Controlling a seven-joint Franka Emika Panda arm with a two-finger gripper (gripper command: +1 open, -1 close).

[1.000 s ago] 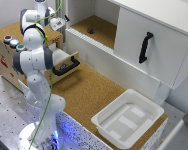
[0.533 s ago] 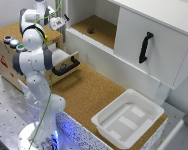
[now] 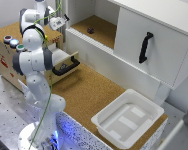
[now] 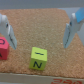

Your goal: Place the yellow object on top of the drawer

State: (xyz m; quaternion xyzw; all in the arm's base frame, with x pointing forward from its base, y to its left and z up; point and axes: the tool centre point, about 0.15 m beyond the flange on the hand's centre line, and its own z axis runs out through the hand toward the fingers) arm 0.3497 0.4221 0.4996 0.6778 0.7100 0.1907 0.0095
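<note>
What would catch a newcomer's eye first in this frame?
The white robot arm dominates the exterior view's left, reaching over the wooden drawer, whose front with the black handle stands pulled open. In the wrist view, a yellow block lies on the cork surface between the open fingers of the hand, with a red block beside it. A white tub sits lower on the exterior view's right.
</note>
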